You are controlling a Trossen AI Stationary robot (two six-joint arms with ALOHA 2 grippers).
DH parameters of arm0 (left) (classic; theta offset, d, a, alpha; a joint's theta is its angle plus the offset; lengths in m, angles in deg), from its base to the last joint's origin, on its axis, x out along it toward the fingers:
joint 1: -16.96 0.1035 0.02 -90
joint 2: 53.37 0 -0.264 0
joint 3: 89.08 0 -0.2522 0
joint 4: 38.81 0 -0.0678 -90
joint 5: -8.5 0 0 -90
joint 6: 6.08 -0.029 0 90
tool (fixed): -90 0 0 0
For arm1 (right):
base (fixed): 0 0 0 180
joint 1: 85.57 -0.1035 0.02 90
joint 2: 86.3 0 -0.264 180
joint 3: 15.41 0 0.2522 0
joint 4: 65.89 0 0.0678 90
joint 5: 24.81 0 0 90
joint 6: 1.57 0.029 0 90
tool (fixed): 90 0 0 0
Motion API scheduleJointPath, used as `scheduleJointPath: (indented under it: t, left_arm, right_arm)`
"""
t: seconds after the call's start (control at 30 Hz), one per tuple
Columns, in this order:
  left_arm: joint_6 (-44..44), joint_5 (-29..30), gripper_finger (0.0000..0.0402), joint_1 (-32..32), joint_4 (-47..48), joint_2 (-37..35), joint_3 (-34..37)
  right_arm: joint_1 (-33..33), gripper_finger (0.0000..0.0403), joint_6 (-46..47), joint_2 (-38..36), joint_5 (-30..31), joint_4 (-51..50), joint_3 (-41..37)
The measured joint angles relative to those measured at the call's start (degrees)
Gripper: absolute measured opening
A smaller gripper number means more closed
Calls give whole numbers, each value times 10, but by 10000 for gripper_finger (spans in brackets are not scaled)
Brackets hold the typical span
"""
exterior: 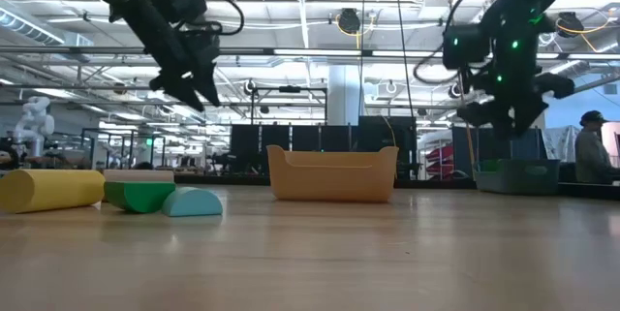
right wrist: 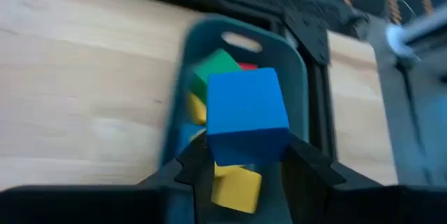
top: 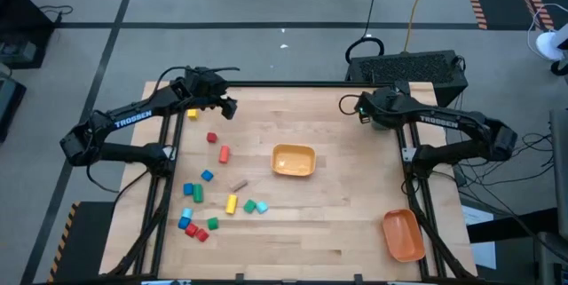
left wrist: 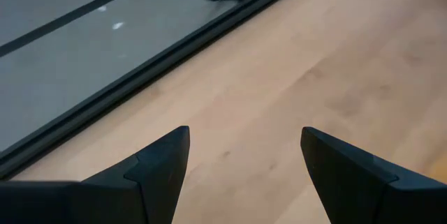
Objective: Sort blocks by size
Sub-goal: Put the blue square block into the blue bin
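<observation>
The surface was pale wood with a light grain. On it lay blocks in red, blue, yellow, green, cyan and tan. One bin was yellow-orange, another a deeper orange, and a third teal. A bright blue cube sat between the dark fingers of the right pincer, above green, red and yellow pieces. The left pincer was black too.

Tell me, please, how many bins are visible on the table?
3: a yellow bin near the table's middle, an orange bin at the front right, and a teal bin under the right gripper.
</observation>
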Motion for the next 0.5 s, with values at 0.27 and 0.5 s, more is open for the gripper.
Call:
scheduleJointPath:
  t: [0.27, 0.5]
  left_arm:
    - [0, 18, 276, 6, 17, 0, 0]
    - [0, 32, 276, 6, 16, 0, 0]
  right_arm:
    - [56, 126, 10, 73, -13, 3, 0]
    - [92, 130, 10, 113, 17, 4, 0]
